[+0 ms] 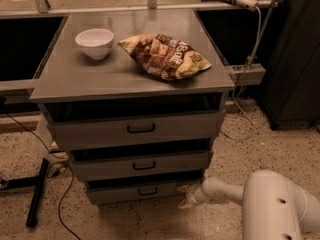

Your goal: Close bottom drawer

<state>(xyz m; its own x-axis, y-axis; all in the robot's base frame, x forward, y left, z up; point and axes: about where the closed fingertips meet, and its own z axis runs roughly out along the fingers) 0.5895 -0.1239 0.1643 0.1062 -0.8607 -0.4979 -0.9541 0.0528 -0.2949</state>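
Facing forward, bottom drawer (142, 191) lies crosswise, gripper (185, 197) at its corner.

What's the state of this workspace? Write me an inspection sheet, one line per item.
Surface: grey cabinet top, holding two items.
Job's things: bottom drawer, black bar handle, dark gap above its front; looks not fully closed.
Clutter: white bowl and crumpled snack bag on top, apart.
Gripper: gripper low at the bottom drawer's right end; contact unclear.
Cables: black cable on floor at left; white cable hanging at right.
Surroundings: speckled floor, dark cabinet at right.
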